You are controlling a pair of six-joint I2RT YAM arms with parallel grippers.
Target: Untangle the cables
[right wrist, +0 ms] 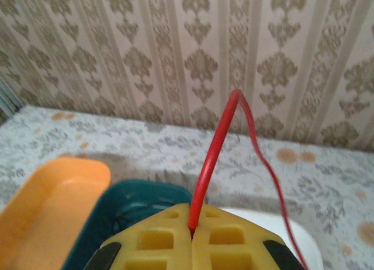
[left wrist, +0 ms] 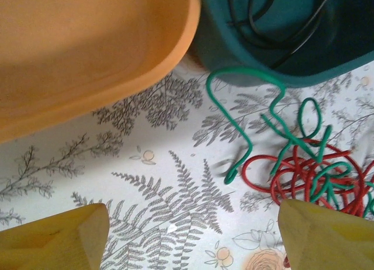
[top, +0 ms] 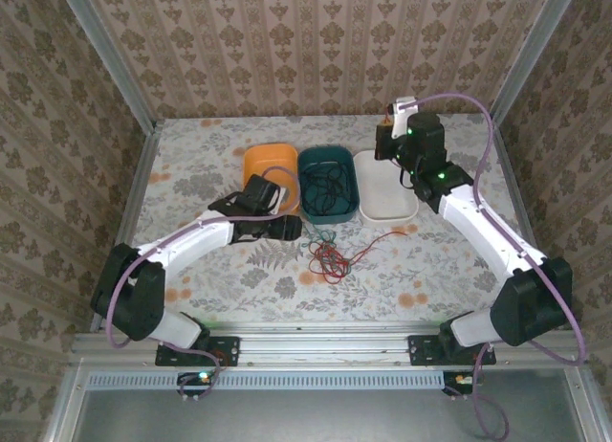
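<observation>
Of the left gripper [left wrist: 193, 223], the wrist view catches just the tips of two yellow fingers [left wrist: 58, 241] at its lower corners, spread wide with nothing between them, just in front of the teal tray [left wrist: 280, 54]. That tray is cut off by the top edge there, so the black cables [left wrist: 257, 16] lying in it appear in part; the overhead view gives them as a loose dark squiggle across its floor. On the table [left wrist: 146, 165] in front of the tray lies the tangle [left wrist: 318, 173] of red and green cables, its right side cut off. A green cable [left wrist: 242, 115] loops from it up across the tray's wall; whether it touches cannot be told. The right gripper [right wrist: 191, 226], behind and right of the teal tray, is pressed together on a red cable [right wrist: 213, 159] that arches upward, its far end leaving the frame. Overhead, a thin red strand runs from the tangle toward the white tray [top: 382, 188], right of the teal one, too fine to follow further. The orange tray [top: 271, 166] sits to its left.
</observation>
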